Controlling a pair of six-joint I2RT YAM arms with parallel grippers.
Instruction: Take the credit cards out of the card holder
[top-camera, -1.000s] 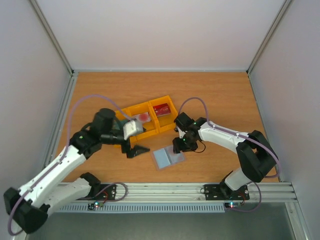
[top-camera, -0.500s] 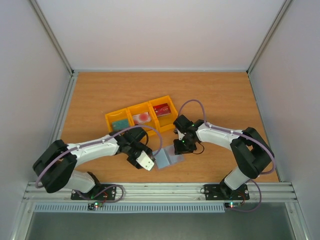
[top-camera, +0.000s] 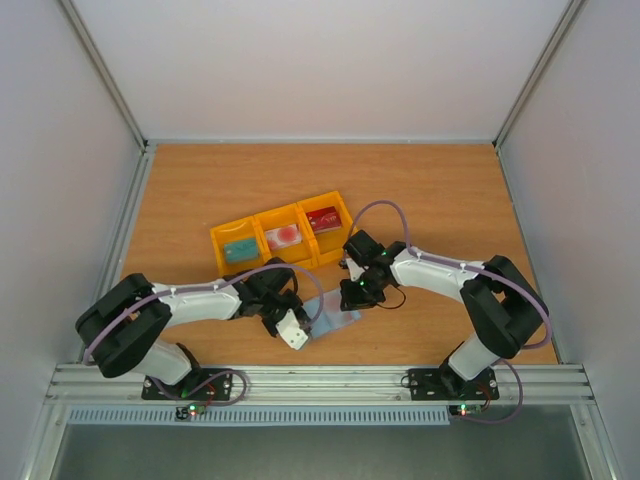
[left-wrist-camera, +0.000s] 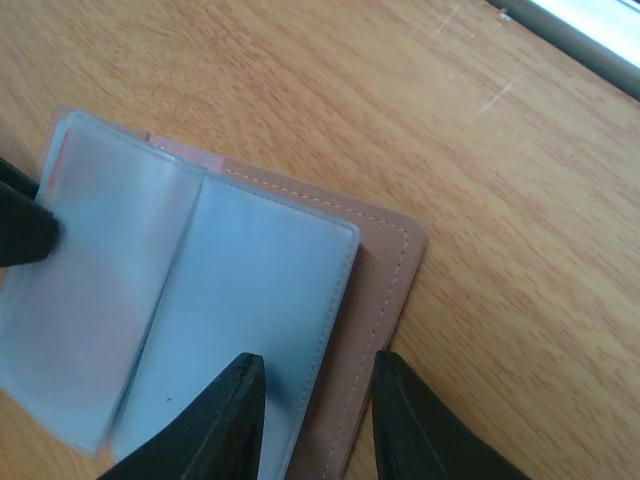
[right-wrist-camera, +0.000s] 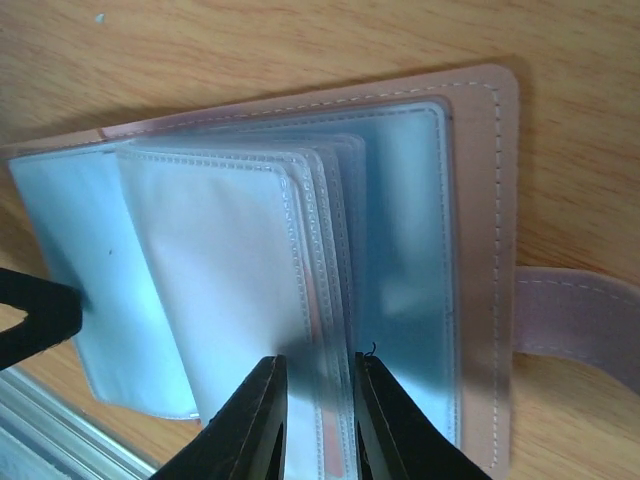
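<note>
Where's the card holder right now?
In the top view, the card holder lies open near the front middle of the table, between the left gripper and the right gripper, just nearer than the yellow tray.

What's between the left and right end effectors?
The open card holder: left end effector at one edge, right end effector at the opposite one. Seen in the top view and both wrist views.

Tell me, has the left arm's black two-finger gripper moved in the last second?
Yes. The left gripper swung away from the yellow three-compartment plastic tray, toward the near aluminium rail, to the taupe-brown bifold card holder.
</note>
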